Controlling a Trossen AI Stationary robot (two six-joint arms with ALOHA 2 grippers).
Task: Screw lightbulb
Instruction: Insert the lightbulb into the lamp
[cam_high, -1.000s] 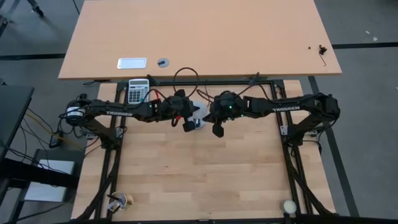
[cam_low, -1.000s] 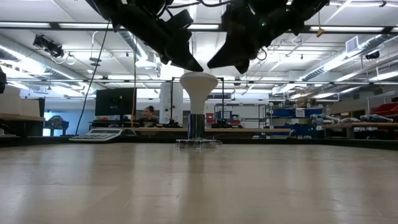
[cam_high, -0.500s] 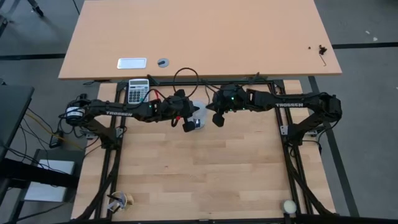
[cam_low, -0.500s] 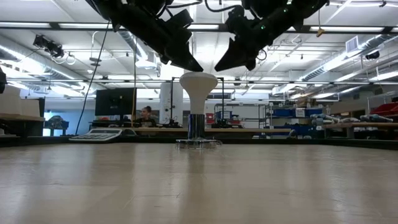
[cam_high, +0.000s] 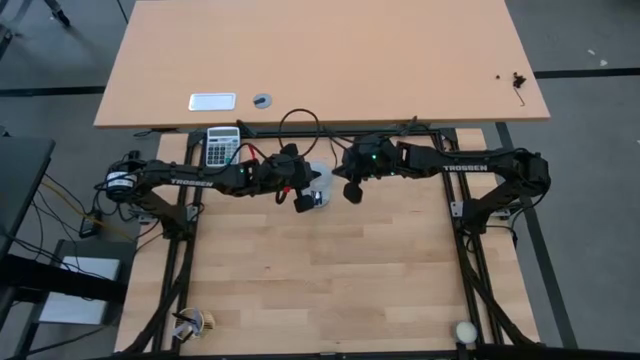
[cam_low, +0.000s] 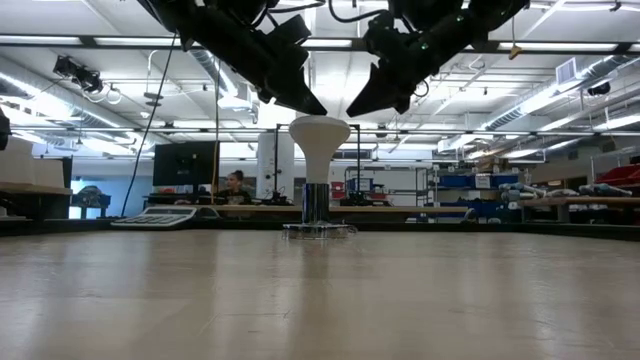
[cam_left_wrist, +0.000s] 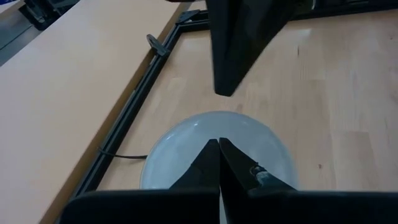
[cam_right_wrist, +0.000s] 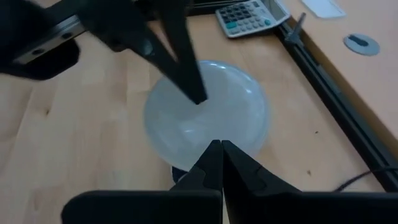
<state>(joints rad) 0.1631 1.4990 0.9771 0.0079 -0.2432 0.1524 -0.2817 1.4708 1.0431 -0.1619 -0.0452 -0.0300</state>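
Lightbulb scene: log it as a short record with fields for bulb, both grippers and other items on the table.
bulb: lightbulb stands upright, dome up, base down in the socket
left gripper: left gripper shut, tip just above the dome's left side
right gripper: right gripper shut, above the dome's right side, apart from it
other items: calculator by the far rail; cream ball near front right corner

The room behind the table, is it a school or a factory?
Probably a big workshop or robot lab: pipes and long ceiling lights overhead, shelves with blue bins, and a person sitting at a workbench far behind the lightbulb.
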